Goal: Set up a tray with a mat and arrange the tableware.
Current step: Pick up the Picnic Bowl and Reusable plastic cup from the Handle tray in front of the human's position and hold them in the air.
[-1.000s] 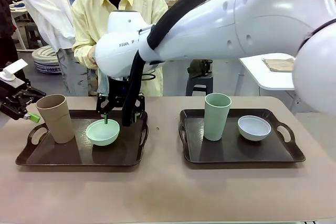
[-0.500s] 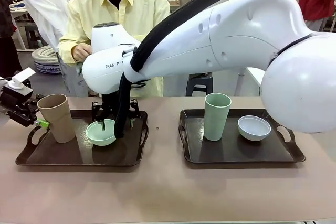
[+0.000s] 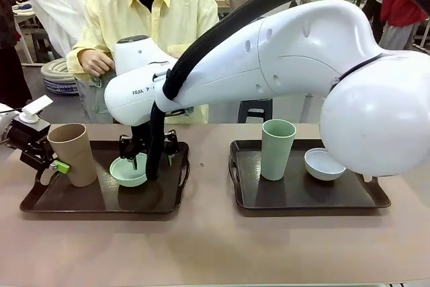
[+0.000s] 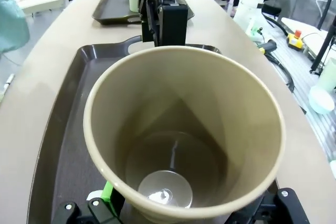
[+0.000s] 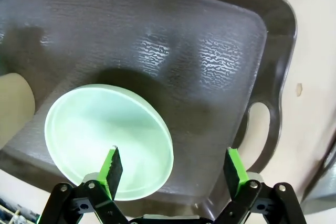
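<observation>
At the table's left end: left gripper (image 3: 59,165), jaws spread wide to either side of the tan tumbler (image 3: 70,152), low on its wall, one green pad just beside it; impossible to tell whether touching. Set so, probably, for a sideways grasp that keeps a tall vessel upright. Tumbler upright at the left end of the left tray (image 3: 101,201). Next along, mint bowl (image 3: 129,170) on the same tray, about midway between its far and near edges, mouth up. Above it, right gripper (image 5: 173,174), arm stretched across from the right; jaws apart, gripping nothing, one pad over the bowl's hollow, the other outside over the tray floor. Straddles the rim, seemingly ready to pinch the wall. Past the middle, right tray (image 3: 309,196): sage tumbler (image 3: 277,149) upright at its left, pale bowl (image 3: 322,165) to its right, a clear gap between, both untouched. Tray floors dark, pebbled, bare beneath the ware; cut-out handles at each end. Table (image 3: 215,247) smooth, beige, matte. Beyond the far edge, person (image 3: 154,25) in a yellow shirt, one hand held off the table; farther back, a black stool (image 3: 259,105) and other people standing.
</observation>
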You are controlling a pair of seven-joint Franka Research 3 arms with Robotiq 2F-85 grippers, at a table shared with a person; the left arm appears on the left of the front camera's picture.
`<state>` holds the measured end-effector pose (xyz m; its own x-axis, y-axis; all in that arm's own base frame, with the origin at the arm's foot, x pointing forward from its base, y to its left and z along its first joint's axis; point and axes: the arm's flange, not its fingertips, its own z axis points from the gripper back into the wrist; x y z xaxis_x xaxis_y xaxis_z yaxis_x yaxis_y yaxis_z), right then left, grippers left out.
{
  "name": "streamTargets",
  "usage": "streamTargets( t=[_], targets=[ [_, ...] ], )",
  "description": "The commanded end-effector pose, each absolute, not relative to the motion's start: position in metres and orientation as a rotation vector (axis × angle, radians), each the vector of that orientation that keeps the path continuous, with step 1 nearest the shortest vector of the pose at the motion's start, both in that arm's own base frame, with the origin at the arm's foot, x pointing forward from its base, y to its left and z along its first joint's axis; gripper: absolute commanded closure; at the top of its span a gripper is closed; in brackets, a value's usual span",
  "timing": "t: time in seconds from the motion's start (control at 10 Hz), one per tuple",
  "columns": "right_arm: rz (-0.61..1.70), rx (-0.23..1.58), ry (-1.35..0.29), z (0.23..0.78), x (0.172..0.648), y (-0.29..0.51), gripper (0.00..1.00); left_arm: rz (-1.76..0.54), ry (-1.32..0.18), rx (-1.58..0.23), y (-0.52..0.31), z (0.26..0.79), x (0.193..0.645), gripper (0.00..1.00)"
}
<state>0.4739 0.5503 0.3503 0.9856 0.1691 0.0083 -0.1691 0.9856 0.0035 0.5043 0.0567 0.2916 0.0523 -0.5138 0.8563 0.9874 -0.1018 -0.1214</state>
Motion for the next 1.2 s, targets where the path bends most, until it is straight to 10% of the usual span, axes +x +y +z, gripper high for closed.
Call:
streamTargets(
  t=[0.0,0.1,0.2,0.3,0.4,0.5,0.6,0.7,0.8,0.9,1.0,1.1],
  targets=[
    [0.167,-0.004,-0.035,0.351,0.478,0.552,0.0,-1.457,-0.741,-0.937,0.052,0.288,0.504,0.0],
    [0.168,0.001,-0.047,0.351,0.477,0.55,0.58,-1.468,-0.752,-0.928,0.052,0.288,0.503,0.35],
    [0.167,0.003,-0.049,0.351,0.478,0.548,0.58,-1.47,-0.755,-0.929,0.052,0.288,0.504,0.56],
    [0.165,0.009,-0.05,0.35,0.479,0.547,1.0,-1.468,-0.758,-0.936,0.051,0.288,0.504,0.91],
    [0.161,0.018,-0.047,0.346,0.481,0.545,0.63,-1.471,-0.756,-0.94,0.051,0.288,0.503,1.0],
    [0.16,0.024,-0.044,0.344,0.482,0.544,1.0,-1.473,-0.755,-0.943,0.05,0.288,0.503,1.0],
    [0.157,0.034,-0.036,0.341,0.483,0.542,1.0,-1.475,-0.757,-0.944,0.05,0.289,0.502,1.0],
    [0.156,0.039,-0.03,0.338,0.483,0.541,1.0,-1.479,-0.759,-0.943,0.05,0.289,0.502,0.69],
    [0.157,0.043,-0.025,0.338,0.483,0.541,1.0,-1.478,-0.76,-0.944,0.05,0.29,0.501,0.69],
    [0.156,0.047,-0.023,0.339,0.482,0.541,1.0,-1.478,-0.757,-0.945,0.05,0.289,0.5,1.0],
    [0.156,0.049,-0.023,0.338,0.483,0.541,1.0,-1.477,-0.757,-0.948,0.05,0.29,0.501,0.69],
    [0.156,0.05,-0.024,0.338,0.483,0.542,1.0,-1.476,-0.756,-0.948,0.05,0.29,0.501,1.0]
  ],
)
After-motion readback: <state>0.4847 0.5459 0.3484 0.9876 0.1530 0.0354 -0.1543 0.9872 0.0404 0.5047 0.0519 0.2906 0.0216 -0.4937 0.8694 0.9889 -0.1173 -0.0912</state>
